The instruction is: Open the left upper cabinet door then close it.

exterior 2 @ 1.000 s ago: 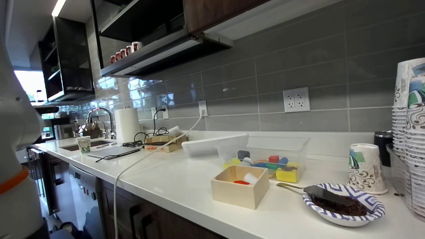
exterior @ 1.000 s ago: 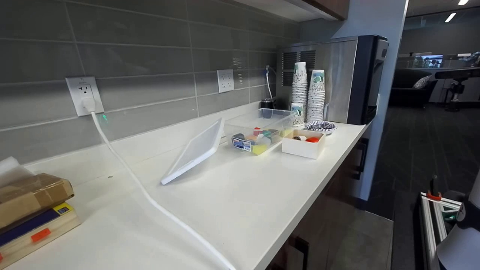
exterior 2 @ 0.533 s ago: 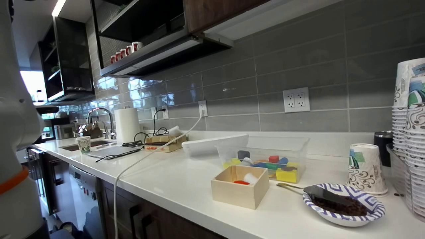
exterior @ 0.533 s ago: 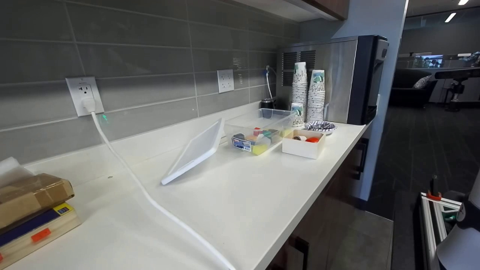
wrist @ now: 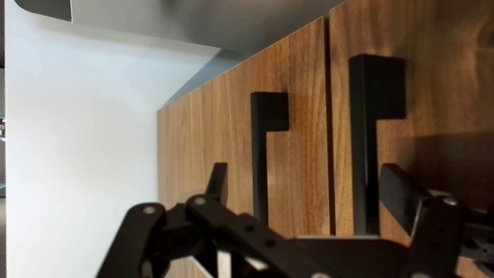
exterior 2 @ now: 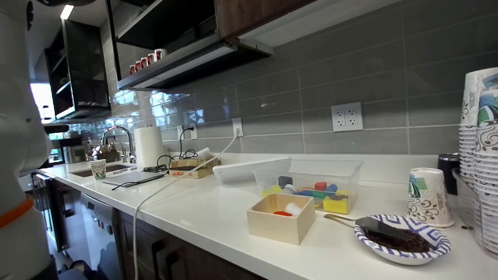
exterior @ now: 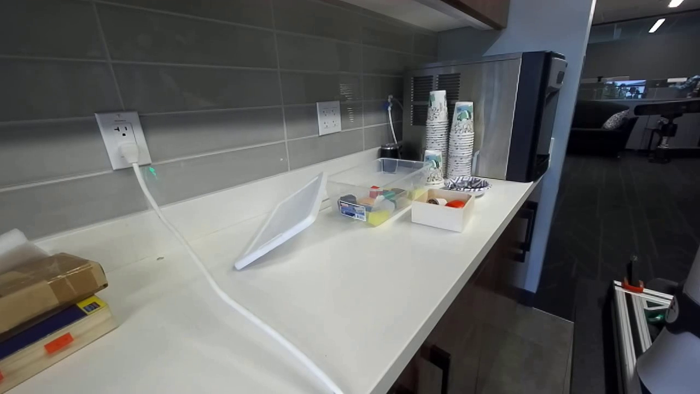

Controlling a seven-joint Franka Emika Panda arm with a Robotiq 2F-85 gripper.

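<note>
Two brown wooden cabinet doors fill much of the wrist view, a left one (wrist: 208, 135) and a right one (wrist: 444, 88), with a narrow dark seam between them; both look shut. Each has a black bar handle, the left handle (wrist: 259, 154) and the right handle (wrist: 364, 154). My gripper (wrist: 305, 179) is open in front of them. Both handles show between its spread fingers; the right finger (wrist: 399, 197) is close beside the right handle, contact unclear. In both exterior views only the lower part of the upper cabinet (exterior: 484, 8) (exterior 2: 256, 15) shows; the gripper is out of view.
My white arm (exterior 2: 19, 116) stands at the left edge in an exterior view. Below the cabinet, the white counter (exterior 2: 210, 217) holds a wooden box (exterior 2: 272, 225), a clear bin (exterior 2: 307, 171), stacked cups (exterior 2: 486, 155) and a paper bowl (exterior 2: 404, 256). A white cable (exterior 2: 175, 181) crosses it.
In an exterior view the arm at the left edge has shifted slightly right, and a dark arm part has come into view at the top left. The counter objects have not moved.
</note>
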